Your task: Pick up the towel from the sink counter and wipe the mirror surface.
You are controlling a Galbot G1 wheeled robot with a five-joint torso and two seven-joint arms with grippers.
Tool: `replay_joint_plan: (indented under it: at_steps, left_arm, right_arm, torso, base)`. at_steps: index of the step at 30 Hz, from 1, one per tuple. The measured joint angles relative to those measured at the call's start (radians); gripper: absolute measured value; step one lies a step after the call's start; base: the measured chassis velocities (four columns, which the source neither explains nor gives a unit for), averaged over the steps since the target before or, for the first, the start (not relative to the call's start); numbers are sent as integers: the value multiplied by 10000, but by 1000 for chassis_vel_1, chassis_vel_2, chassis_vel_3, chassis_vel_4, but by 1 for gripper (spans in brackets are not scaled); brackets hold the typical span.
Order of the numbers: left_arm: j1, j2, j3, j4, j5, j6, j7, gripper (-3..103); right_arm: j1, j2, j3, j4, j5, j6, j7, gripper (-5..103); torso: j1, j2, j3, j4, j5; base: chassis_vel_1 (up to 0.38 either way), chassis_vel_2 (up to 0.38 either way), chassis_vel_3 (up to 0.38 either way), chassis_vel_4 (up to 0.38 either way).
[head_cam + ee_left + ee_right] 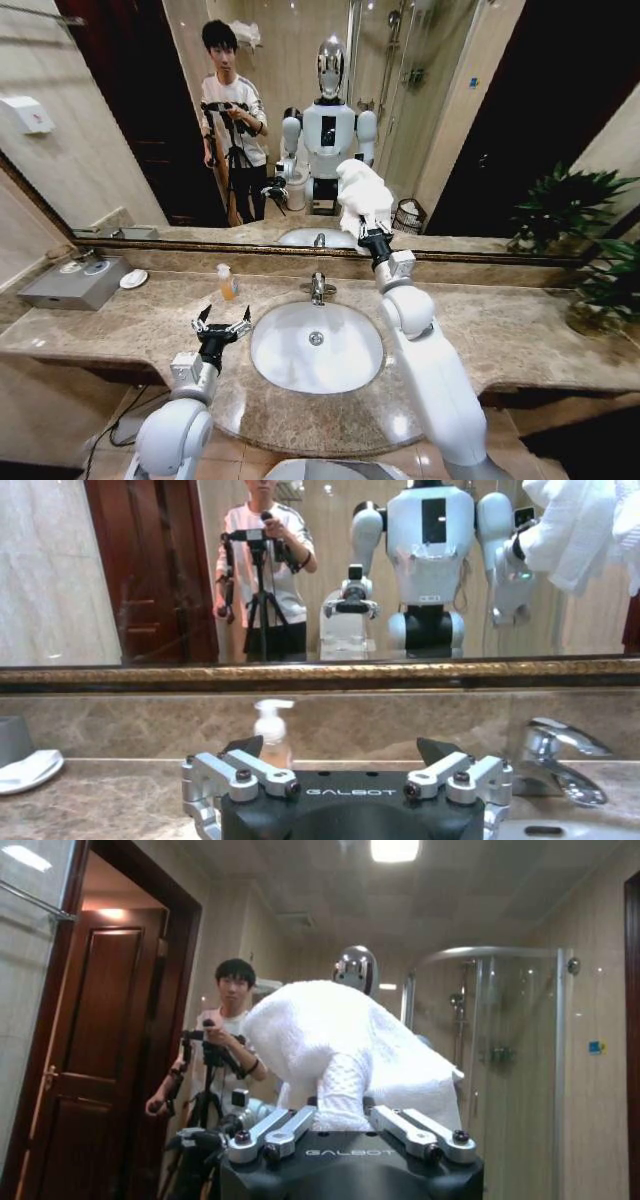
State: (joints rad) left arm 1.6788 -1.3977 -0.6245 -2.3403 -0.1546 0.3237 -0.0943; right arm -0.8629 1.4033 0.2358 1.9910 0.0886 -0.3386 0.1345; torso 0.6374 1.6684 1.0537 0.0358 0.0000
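A white towel (360, 195) is bunched in my right gripper (370, 235), which is shut on it and raised in front of the mirror (480, 100), above the faucet (318, 288). The right wrist view shows the towel (345, 1050) draped over the right gripper (345, 1123), with the glass just beyond; I cannot tell whether cloth touches glass. My left gripper (222, 322) hovers open and holding nothing over the sink counter (500, 330), left of the white basin (316, 345). The left wrist view shows the left gripper (342, 750) facing the mirror's frame (320, 675).
A soap pump bottle (228, 282) stands on the counter behind my left gripper. A grey box (75, 282) and a small white dish (133, 279) sit at the far left. Potted plants (600, 270) crowd the right end. The mirror reflects a person with a tripod.
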Motion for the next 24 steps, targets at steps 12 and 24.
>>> replay_joint_plan:
  at_steps: [12, 24]
  left_arm:
    - [0, 2, -3, 0, 0, 0, 0, 100]
    - [-1, -1, 0, 0, 0, 0, 0, 100]
  right_arm:
    - [-45, -65, -25, 88, 79, -5, 123, 12]
    - [199, -160, -133, 399, 871, -31, 591, 12]
  torso:
    - [-1, 0, 0, 2, -5]
    - [0, 0, 0, -4, 0]
  base:
    - [177, 174, -166, -179]
    - [7, 15, -19, -18]
